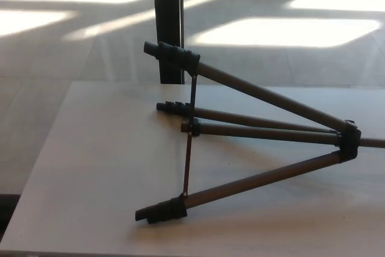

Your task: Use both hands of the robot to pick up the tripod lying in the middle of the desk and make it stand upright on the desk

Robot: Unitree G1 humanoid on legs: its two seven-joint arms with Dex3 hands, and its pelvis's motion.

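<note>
Neither of my hands shows in the head view, so I cannot tell whether their fingers are spread or closed; nothing of mine touches anything yet.

The task's thing, a dark metal tripod with grey-brown tubular legs and black plastic feet and collars, lies on its side across the middle and right of the pale, smooth desk top. Its legs are spread: one rises up and away to a black foot near the far edge, one runs along the surface to a foot near me, and a third lies between them. All three meet at the black hub on the right, from which a shaft runs out of the picture. Thin braces tie the legs to a centre collar (that is probably why the spread holds while it lies down).

Behind the desk a dark upright post stands on a sunlit tiled floor.

I judge the lift not yet begun. With the feet pointing left, I would expect to take the hub end with my right hand and a leg with my left, then swing the feet down.
</note>
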